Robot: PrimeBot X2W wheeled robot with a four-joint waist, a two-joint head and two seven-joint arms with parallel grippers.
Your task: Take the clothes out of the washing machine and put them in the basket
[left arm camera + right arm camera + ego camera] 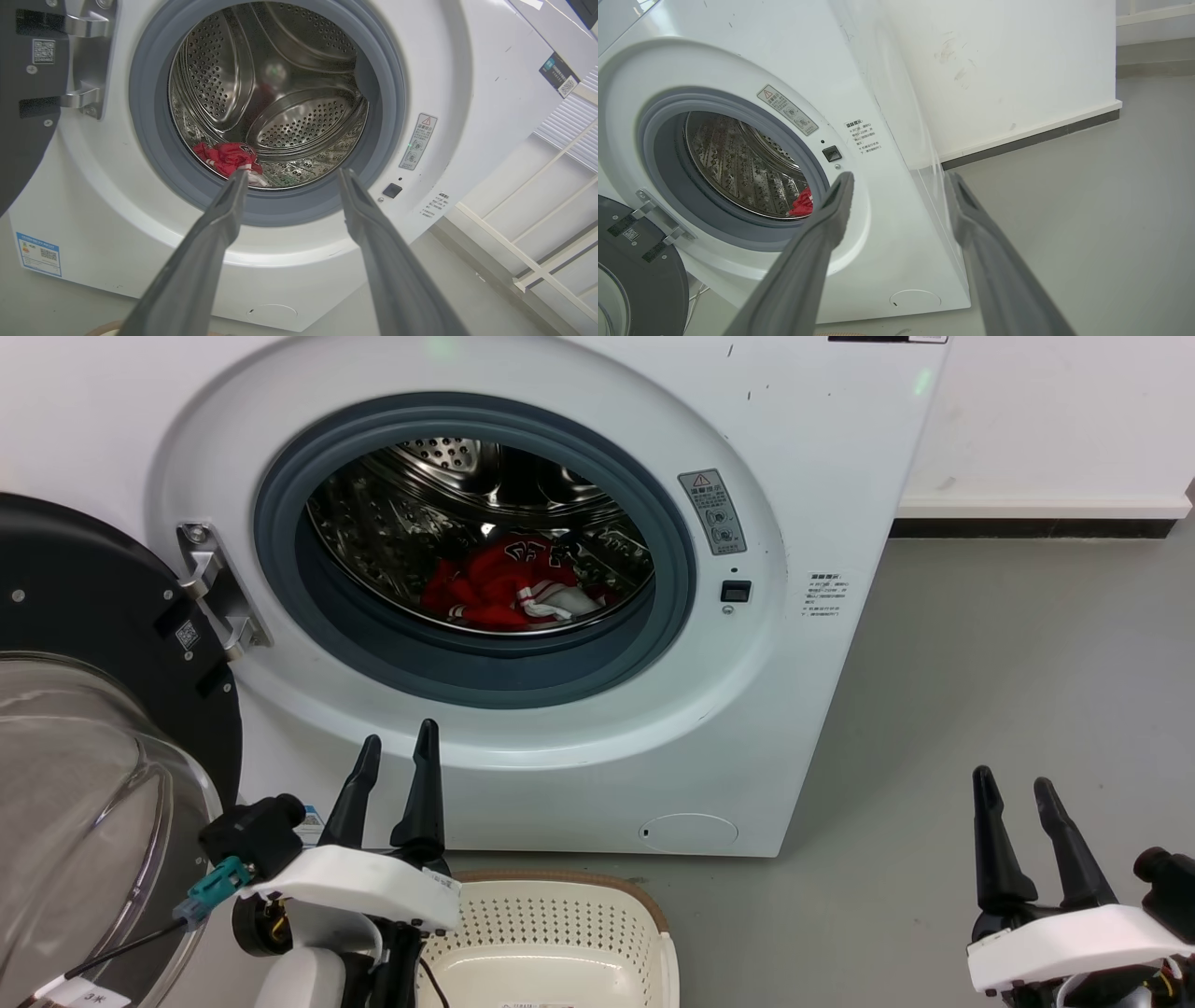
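Both pairs empty: left fingers [425, 784] and right fingers [994, 840] are fully open, holding nothing. The clothes [509, 588] are a red jersey heap low in the drum [392, 523] of the washing machine [822, 728]; its door [84, 616] stands open at frame left. The heap lies up-frame and slightly right of my left fingers, with its long axis running left-right. Left arm is nearer; right fingers sit lower right over floor [1027, 663]. Basket [560, 879] is bottom centre, beside my left wrist. Writing: warning-triangle sticker [711, 511] right of the seal [280, 523], text too small to read. QR label [187, 635] on the door. Jersey lettering unreadable.
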